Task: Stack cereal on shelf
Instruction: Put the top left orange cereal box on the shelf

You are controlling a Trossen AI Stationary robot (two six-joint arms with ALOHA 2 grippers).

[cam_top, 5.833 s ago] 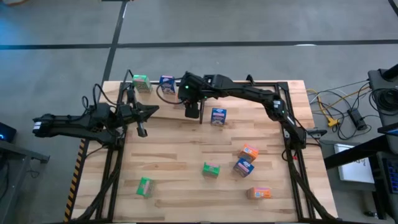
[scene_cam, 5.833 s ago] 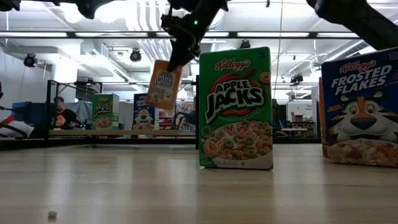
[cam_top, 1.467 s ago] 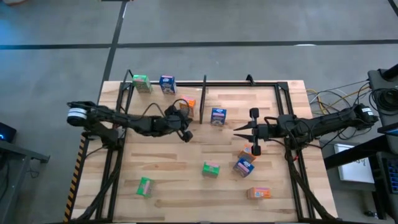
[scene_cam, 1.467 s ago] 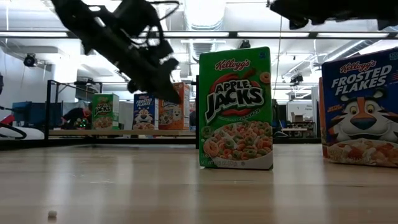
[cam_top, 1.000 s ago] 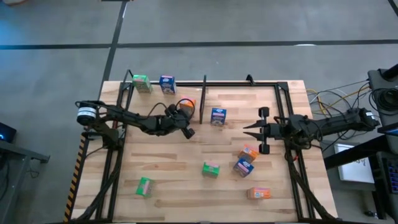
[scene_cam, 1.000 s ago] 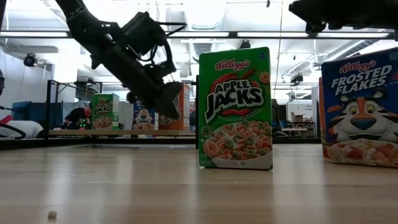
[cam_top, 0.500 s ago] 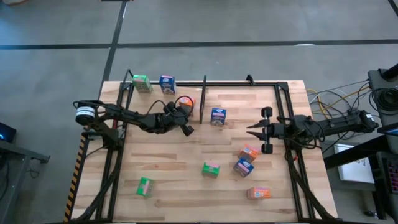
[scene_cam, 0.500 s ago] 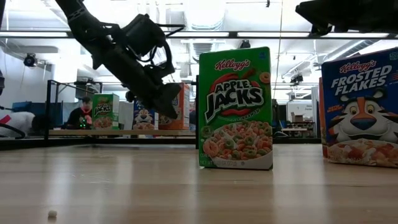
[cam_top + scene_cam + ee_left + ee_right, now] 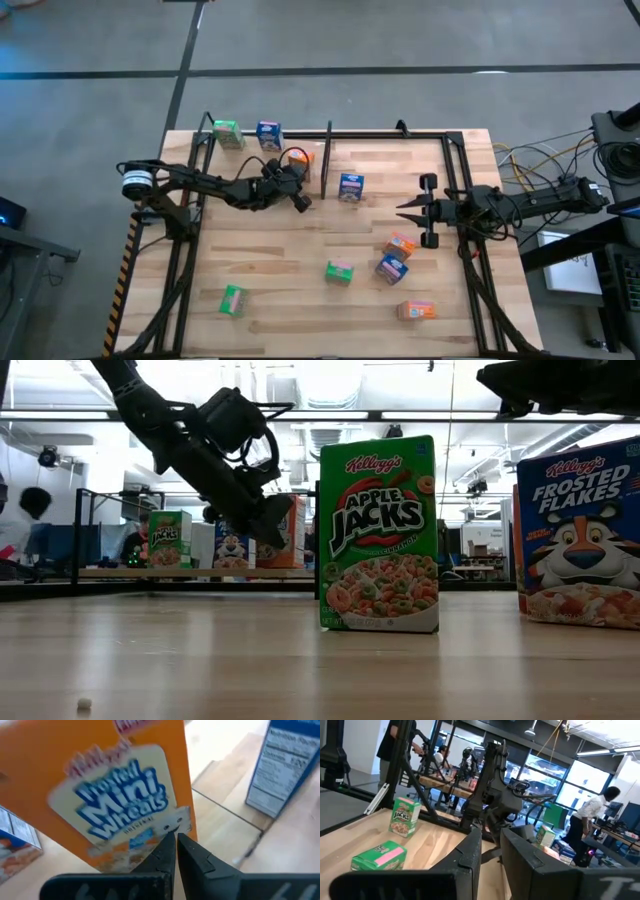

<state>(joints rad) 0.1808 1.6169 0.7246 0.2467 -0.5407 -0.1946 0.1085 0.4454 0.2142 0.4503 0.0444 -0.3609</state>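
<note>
The left claw, fingers pressed together, nudges the orange box near the desk's far edge; gentle, level pushing should keep it upright. The right claw waits narrowly parted, empty, near the desk's right edge.

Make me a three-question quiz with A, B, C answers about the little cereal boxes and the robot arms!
1. Where is the orange box that the left gripper is at?
A) beside the black divider rod
B) lying at the very front
C) on the floor

2. How many green boxes are on the table?
A) one
B) three
C) six

3. How are the left gripper's fingers?
A) spread wide
B) shut together
C) clamped on a blue box

Answers:
1 A, the high view shows it next to the rod at the back.
2 B, one at the back corner, two nearer the front.
3 B, the left wrist view shows the fingertips meeting in front of the orange box.
</note>
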